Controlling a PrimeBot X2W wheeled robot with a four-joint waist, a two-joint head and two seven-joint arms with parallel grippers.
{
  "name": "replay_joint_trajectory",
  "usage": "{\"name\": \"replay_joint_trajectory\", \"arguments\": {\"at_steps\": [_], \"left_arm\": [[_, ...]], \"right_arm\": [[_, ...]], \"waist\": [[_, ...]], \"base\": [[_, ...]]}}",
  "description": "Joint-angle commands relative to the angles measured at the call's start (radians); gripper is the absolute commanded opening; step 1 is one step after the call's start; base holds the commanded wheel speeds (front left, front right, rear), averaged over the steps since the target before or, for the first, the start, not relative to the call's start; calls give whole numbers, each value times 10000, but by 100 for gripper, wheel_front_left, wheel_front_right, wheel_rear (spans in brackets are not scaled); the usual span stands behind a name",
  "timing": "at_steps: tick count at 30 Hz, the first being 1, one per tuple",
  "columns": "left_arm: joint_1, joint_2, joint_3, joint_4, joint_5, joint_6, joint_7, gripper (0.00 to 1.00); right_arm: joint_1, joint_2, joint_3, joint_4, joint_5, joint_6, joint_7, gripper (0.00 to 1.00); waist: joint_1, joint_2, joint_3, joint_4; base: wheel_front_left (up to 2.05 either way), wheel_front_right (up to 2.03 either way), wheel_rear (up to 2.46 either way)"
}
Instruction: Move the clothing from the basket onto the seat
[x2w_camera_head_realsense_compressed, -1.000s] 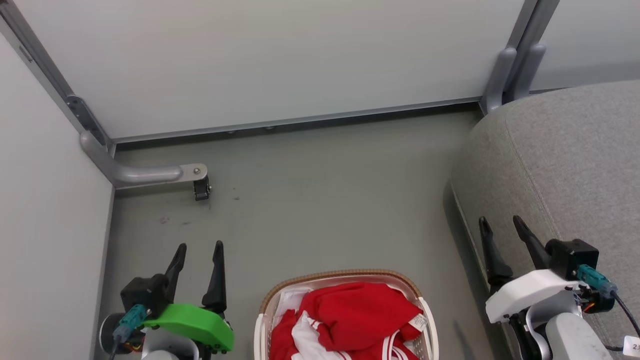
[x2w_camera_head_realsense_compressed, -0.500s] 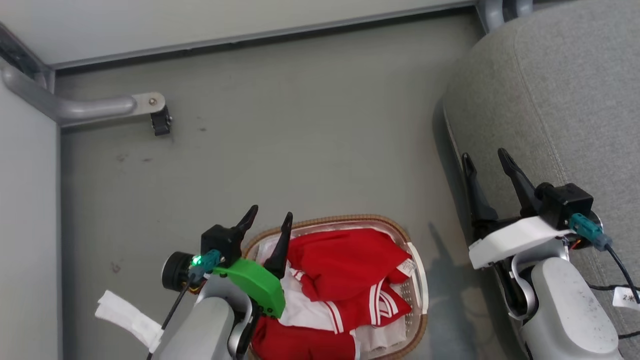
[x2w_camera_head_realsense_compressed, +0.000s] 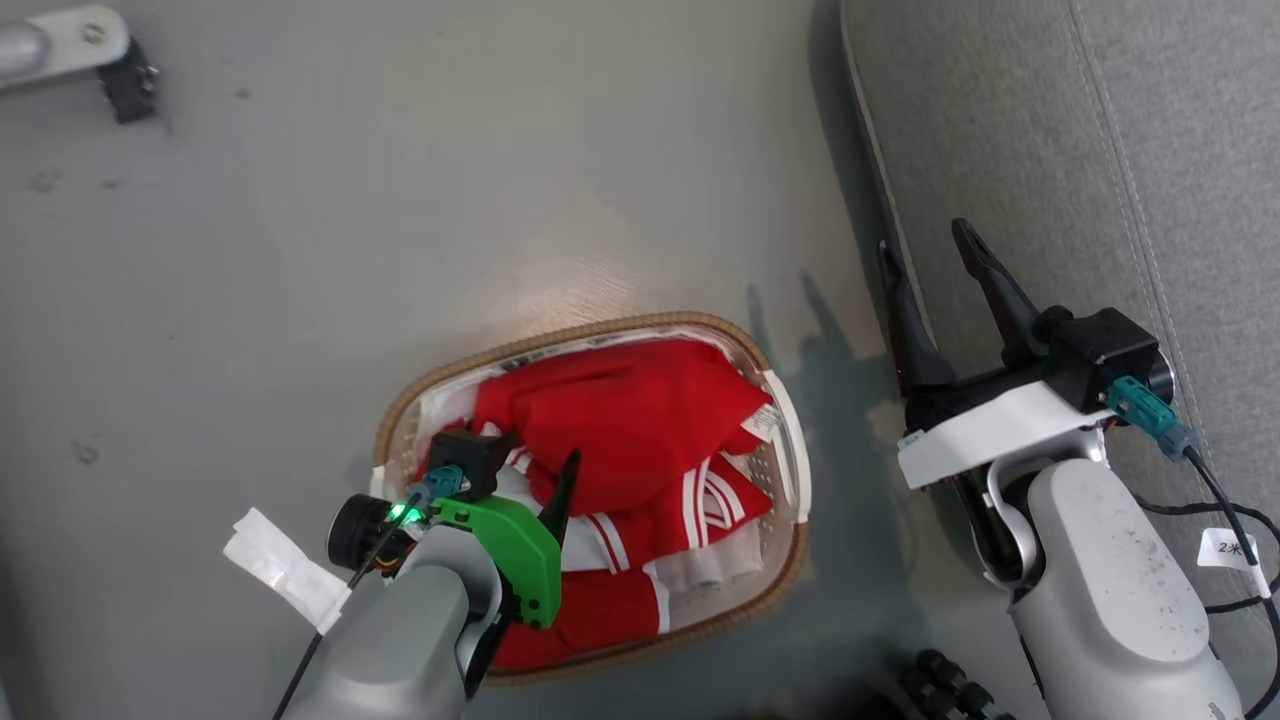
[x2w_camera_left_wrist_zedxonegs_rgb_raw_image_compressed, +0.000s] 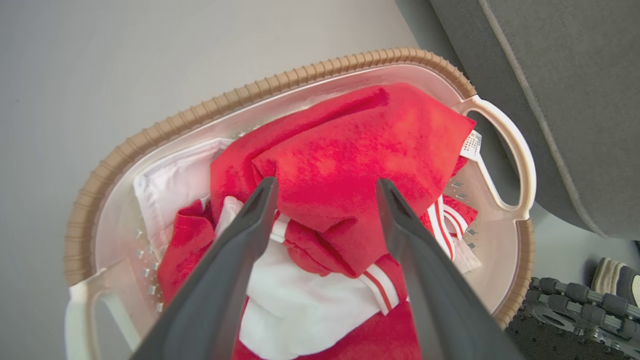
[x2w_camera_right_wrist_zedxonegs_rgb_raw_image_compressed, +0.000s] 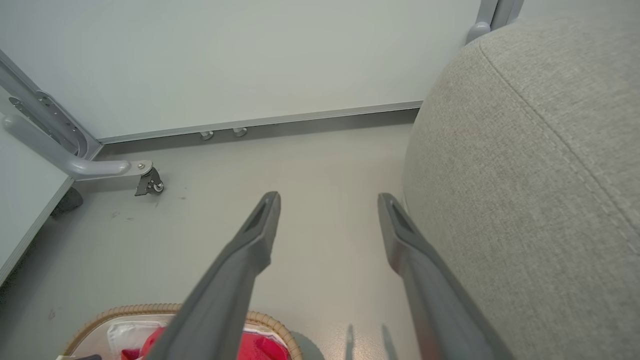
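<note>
In the white brown-rimmed plastic basket (x2w_camera_head_realsense_compressed: 560, 335), the red white-striped fabric clothing (x2w_camera_head_realsense_compressed: 620, 420) is not yet grasped; the left gripper (x2w_camera_left_wrist_zedxonegs_rgb_raw_image_compressed: 326, 182) and the right gripper (x2w_camera_head_realsense_compressed: 922, 236) are spread wide, empty.

The grey floor (x2w_camera_head_realsense_compressed: 400, 200) bears the basket (x2w_camera_head_realsense_compressed: 600, 325), standing near the seat (x2w_camera_head_realsense_compressed: 1000, 120).

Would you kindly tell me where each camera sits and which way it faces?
Head view: on the robot's head, looking down at the basket of clothing and the seat; the left gripper over the basket and the right gripper beside the seat, both open, show.
Left wrist view: on the left wrist, looking down into the basket between its own two fingers.
Right wrist view: on the right wrist, looking across the floor to the wall between its own fingers.
Shared: basket and seat appear in all three.
</note>
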Motion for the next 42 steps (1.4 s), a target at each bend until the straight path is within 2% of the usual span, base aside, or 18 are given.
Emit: {"name": "replay_joint_trajectory", "arguments": {"at_steps": [1, 11, 18, 19, 20, 21, 30, 42], "left_arm": [[-341, 94, -202, 223, -242, -27, 74, 100], [-930, 167, -876, 1496, -1488, -28, 413, 100], [-1197, 194, -1392, 471, -2181, -28, -43, 100], [-1210, 237, -1457, 375, -2270, -28, -62, 78], [-1237, 299, -1582, 271, -2243, -28, -100, 9], [-1275, 346, -1629, 227, -2203, -28, -101, 0], [-334, 743, -1067, -820, -1631, -29, -110, 0], [1950, 423, 657, -2233, -439, -29, -111, 0]], "right_arm": [[-164, 15, 30, -74, 76, -3, -50, 100], [-346, 50, 240, -291, 205, -3, -50, 100], [-463, 41, 300, -297, 254, -3, -50, 100], [-461, 40, 296, -262, 248, -3, -50, 100], [-454, 38, 290, -201, 245, -3, -51, 100], [-451, 40, 299, -169, 272, -3, -51, 100], [-195, 37, 131, 113, 355, -3, -51, 100], [887, 26, -480, 646, 251, -5, -49, 100]], "waist": [[-1, -1, 1220, -947], [-1, -1, 1954, -1080], [-1, -1, 2072, -942], [-1, -1, 2040, -916], [-1, -1, 1964, -882], [-1, -1, 1901, -862], [-1, -1, 335, -719], [-1, -1, -2785, 61]], "base": [[0, 0, 0], [0, 0, 0], [0, 0, 0], [0, 0, 0], [0, 0, 0], [0, 0, 0], [0, 0, 0], [0, 0, 0]]}}
